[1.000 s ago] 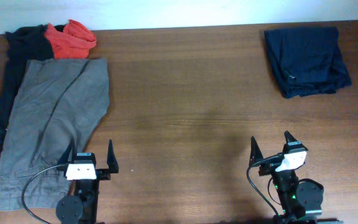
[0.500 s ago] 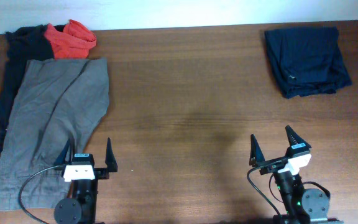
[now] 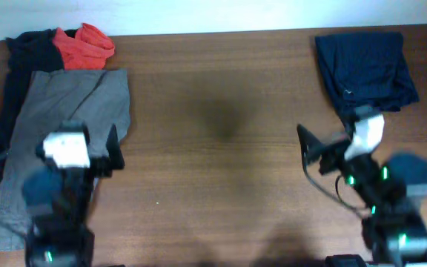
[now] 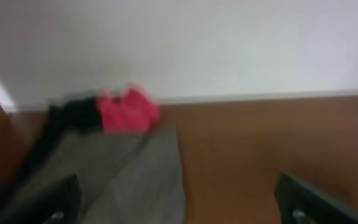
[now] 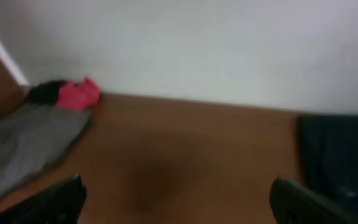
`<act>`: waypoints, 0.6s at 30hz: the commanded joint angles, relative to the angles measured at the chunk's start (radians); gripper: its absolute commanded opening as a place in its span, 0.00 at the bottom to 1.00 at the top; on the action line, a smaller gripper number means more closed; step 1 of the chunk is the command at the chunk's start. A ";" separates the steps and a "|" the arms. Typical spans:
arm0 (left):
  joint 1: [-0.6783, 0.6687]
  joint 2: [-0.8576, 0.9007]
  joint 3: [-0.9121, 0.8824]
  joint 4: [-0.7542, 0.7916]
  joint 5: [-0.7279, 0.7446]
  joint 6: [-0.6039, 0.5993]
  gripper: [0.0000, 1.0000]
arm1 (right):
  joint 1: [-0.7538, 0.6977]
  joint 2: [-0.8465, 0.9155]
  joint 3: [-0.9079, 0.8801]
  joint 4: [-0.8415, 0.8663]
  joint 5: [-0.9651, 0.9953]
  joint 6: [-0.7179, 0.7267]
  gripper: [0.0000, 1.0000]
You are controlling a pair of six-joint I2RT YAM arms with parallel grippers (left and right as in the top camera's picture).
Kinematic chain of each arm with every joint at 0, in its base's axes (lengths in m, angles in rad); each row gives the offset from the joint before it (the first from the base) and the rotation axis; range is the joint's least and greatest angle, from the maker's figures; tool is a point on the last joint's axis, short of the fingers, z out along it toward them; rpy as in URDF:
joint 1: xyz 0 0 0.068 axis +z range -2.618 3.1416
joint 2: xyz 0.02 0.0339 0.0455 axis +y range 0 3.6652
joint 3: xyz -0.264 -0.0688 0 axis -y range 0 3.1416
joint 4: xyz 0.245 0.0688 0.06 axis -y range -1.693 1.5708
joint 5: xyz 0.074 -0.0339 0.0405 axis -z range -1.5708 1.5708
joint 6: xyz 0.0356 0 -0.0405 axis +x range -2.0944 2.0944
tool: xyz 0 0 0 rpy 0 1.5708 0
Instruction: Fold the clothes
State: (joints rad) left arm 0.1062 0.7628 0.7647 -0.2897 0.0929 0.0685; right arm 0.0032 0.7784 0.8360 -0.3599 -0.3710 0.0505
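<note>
On the wooden bench (image 3: 221, 89) the grey-olive shorts (image 3: 73, 104) lie spread flat and not yet folded, one end toward the wall and the other toward the arm bases. A crumpled red top (image 3: 85, 44) sits at the shorts' far end, touching them. A black garment (image 3: 27, 48) lies beside the red one and trails down along the shorts' outer side. Well apart from the shorts, across bare wood, a dark navy folded garment (image 3: 365, 67) rests by the far edge.

In the overhead view the left pincer (image 4: 176, 190) is over the near half of the shorts, where the blurred arm hides part of the cloth. Its wrist camera shows both fingers (image 4: 55, 202) spread wide apart with nothing between them. The shorts' inner edge lies below the gap and the red top shows past the shorts. Whether the fingers touch the cloth I cannot tell.

The right pincer (image 5: 176, 190) is well away from the shorts and nearer the navy garment, and it too is blurred from overhead. Its fingers (image 5: 297, 202) stand wide apart and hold nothing. In that wrist view the shorts show as a grey sheet far off to one side, with the red top beyond them against the pale wall (image 5: 197, 43).
</note>
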 commanded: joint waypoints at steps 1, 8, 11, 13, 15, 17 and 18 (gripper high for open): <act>0.001 0.263 0.219 -0.127 -0.009 0.016 0.99 | -0.003 0.214 0.200 -0.129 -0.075 -0.003 0.99; 0.002 0.718 0.515 -0.270 -0.008 0.058 0.99 | -0.004 0.585 0.426 -0.294 -0.194 -0.023 0.99; 0.009 0.858 0.516 -0.219 -0.048 0.090 0.99 | -0.003 0.668 0.426 -0.278 -0.259 -0.024 0.99; 0.041 0.904 0.516 -0.219 -0.075 0.071 0.98 | -0.003 0.705 0.426 -0.278 -0.262 -0.024 0.99; 0.093 0.923 0.515 -0.222 -0.072 0.009 0.98 | -0.003 0.725 0.426 -0.280 -0.261 -0.024 0.99; 0.179 0.924 0.515 -0.236 -0.070 -0.071 0.98 | -0.003 0.738 0.426 -0.280 -0.261 -0.043 0.99; 0.208 0.924 0.515 -0.240 -0.061 -0.088 0.98 | -0.003 0.739 0.426 -0.280 -0.261 -0.047 0.99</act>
State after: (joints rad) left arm 0.1967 1.7023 1.2694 -0.5220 0.0490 0.0845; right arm 0.0032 1.5135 1.2381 -0.6434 -0.5972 0.0338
